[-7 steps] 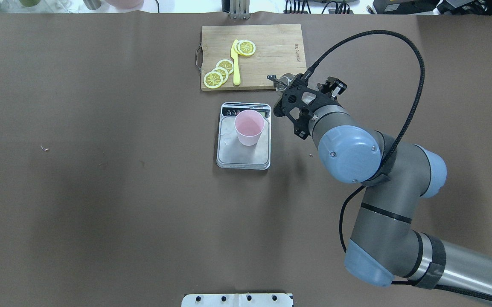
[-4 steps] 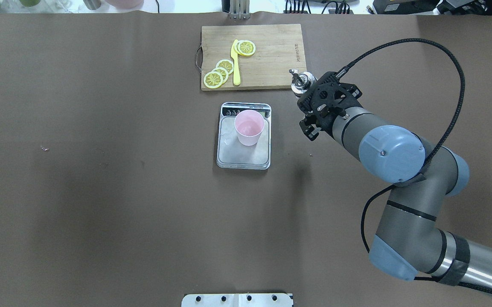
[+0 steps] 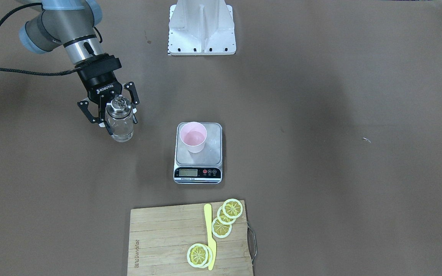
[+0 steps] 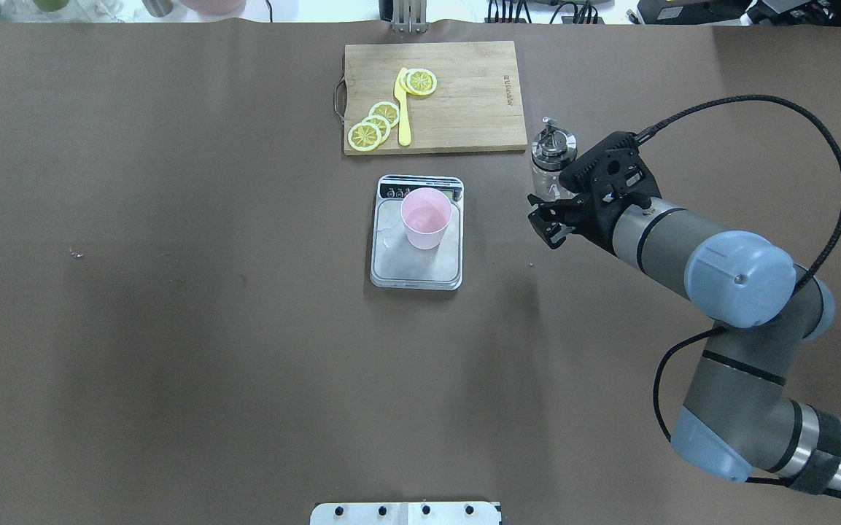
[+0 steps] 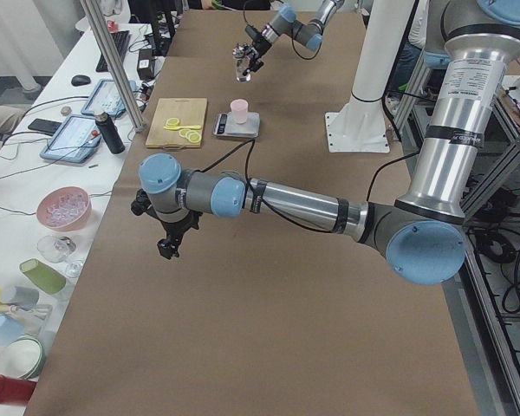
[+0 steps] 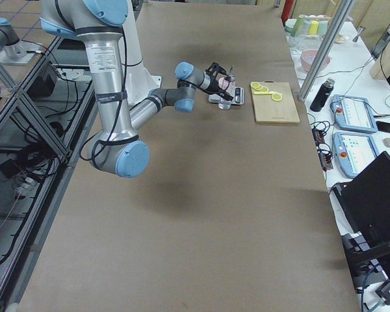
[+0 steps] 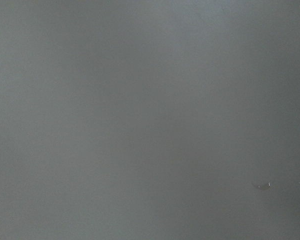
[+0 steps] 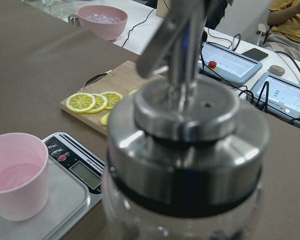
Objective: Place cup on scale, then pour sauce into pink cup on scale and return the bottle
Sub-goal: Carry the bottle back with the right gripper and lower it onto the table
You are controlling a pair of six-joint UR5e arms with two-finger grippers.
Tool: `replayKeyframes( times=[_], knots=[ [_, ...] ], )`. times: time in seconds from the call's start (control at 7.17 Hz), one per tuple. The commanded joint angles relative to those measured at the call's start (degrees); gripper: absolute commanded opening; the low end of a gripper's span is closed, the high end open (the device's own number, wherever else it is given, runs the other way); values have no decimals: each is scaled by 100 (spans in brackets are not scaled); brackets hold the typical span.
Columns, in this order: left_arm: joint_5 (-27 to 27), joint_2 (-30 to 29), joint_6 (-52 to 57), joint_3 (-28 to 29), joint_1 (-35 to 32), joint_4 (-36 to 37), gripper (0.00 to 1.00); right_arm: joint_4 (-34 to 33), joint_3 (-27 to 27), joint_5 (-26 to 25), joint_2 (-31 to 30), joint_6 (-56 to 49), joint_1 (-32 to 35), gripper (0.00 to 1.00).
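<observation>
**Right gripper clamped on bottle, off to the side of scale; cup on platform**

The right gripper [image 3: 119,122] has its jaws closed on the sides of the bottle [image 3: 121,131], with one finger on each flank of the glass body. The bottle is upright with its metal pourer cap uppermost. It is well apart from the scale [image 3: 214,151], on the robot's right of it, and near the corner of the cutting board [image 4: 464,109]. Its base is clear of the table [image 4: 172,328].

The cup [image 3: 193,138] stands upright on the scale's platform, toward the rear left corner as seen from across the table. The sauce [image 8: 9,176] shows as a shallow level inside it.

Markings:
- "ROBOTIQ" reads in white on the right gripper's black body.
- The scale's LCD [image 3: 188,172] is lit, but its digits are too small to read.
- Small red and black buttons [image 3: 205,171] sit beside the LCD.
- The cutting board carries a printed mark along one edge, which is illegible.

Lemon slices [image 3: 232,208] and a yellow knife [image 3: 209,237] lie on the cutting board.

The left gripper [image 5: 166,247] hangs over bare table far from the scale. The state of its jaws cannot be told.
</observation>
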Motion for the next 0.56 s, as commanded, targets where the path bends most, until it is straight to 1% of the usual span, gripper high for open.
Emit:
replayKeyframes(
  times=[0.0,0.14,0.28,0.42],
  knots=[
    [16,-9,0,-90,-17,-8,98,886,-478,11,-231,566,44,13],
    [24,-9,-9,-125,-35,0,98,1315,-839,2,-222,594,96,13],
    [33,-9,-9,-143,-27,-8,98,1563,-1060,10,-213,586,140,13],
    [42,-9,-9,-143,-26,-8,98,1575,-1097,10,-205,594,193,13]
  ],
)
